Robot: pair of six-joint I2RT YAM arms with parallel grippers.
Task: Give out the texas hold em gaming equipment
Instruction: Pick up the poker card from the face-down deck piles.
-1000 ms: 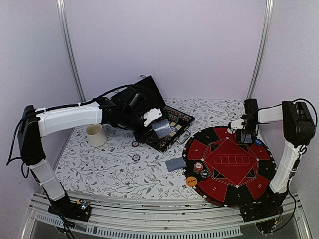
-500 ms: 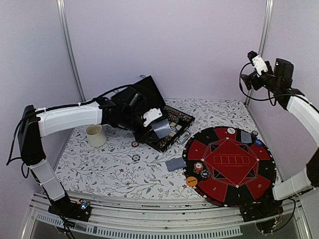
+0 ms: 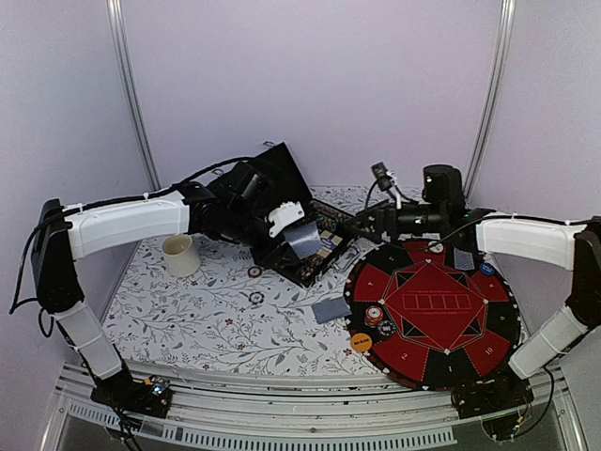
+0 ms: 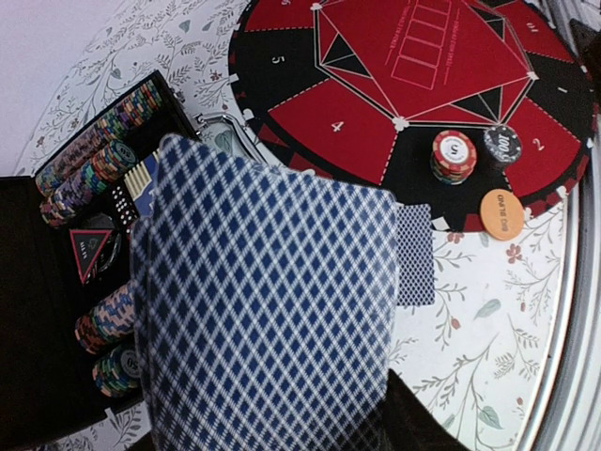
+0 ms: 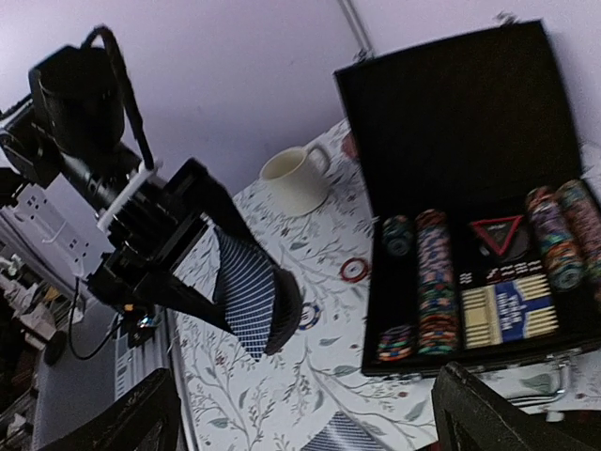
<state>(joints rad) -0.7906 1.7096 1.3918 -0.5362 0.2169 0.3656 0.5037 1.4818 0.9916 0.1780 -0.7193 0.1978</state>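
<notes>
Well, L wrist shows orange button (image 4: pixel 500 212), R wrist cup (image 5: pixel 296 178).

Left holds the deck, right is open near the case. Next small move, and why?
Probably ease the right gripper forward to the deck held by the left gripper: its jaws are open, empty and short of it.

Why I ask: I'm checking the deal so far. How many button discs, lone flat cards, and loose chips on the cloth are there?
Button discs: 3
Lone cards: 2
Loose chips: 2
Total: 7
</notes>
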